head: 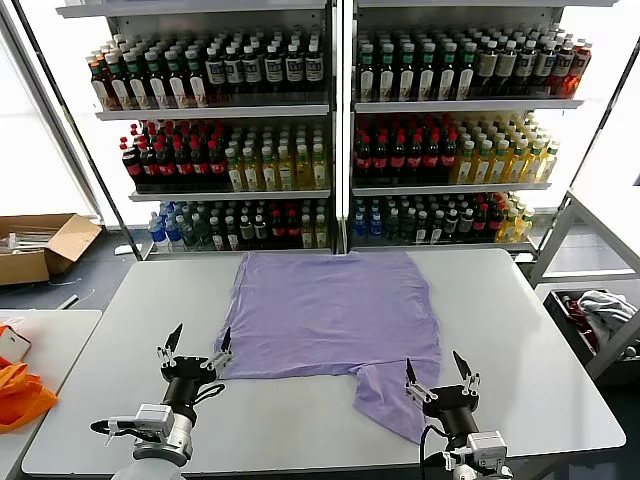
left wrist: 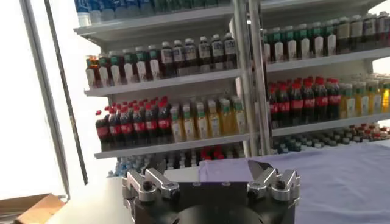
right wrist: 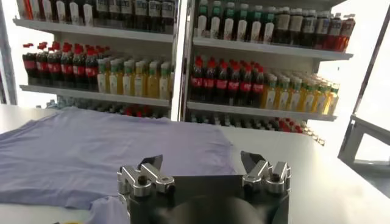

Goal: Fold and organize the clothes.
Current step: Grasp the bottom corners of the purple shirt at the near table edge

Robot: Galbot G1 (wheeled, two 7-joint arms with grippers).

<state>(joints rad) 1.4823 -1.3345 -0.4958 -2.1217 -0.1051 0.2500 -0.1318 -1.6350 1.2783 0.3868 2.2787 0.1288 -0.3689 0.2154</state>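
A lavender T-shirt (head: 335, 310) lies spread flat on the white table (head: 530, 330), plain side up, with one sleeve (head: 385, 400) sticking out toward the near edge. My left gripper (head: 198, 342) is open and empty at the shirt's near left corner. My right gripper (head: 437, 371) is open and empty just right of the sleeve. The shirt also shows in the left wrist view (left wrist: 341, 176) beyond the open left gripper (left wrist: 210, 173), and in the right wrist view (right wrist: 97, 152) beyond the open right gripper (right wrist: 201, 164).
Shelves of drink bottles (head: 330, 150) stand behind the table. A cardboard box (head: 40, 245) sits on the floor at the far left. An orange bag (head: 20, 390) lies on a side table at the left. A bin with cloths (head: 600, 315) is at the right.
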